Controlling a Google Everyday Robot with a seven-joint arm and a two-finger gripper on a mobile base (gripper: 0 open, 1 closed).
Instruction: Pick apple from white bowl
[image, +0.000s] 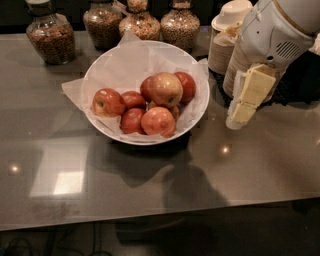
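The white bowl stands on the counter, lined with crinkled white paper, and holds several apples. The apple is red with a pale patch around its stem dimple and lies at the bowl's left side. A bigger yellow-green blushed apple sits on top of the pile, with darker red apples around it. My gripper hangs just right of the bowl's rim, above the counter and apart from the apples, with nothing in it.
Several glass jars of grain stand along the back edge. Stacks of tan paper bowls and white cups stand at the back right, behind my arm. The dark counter stretches in front of the bowl.
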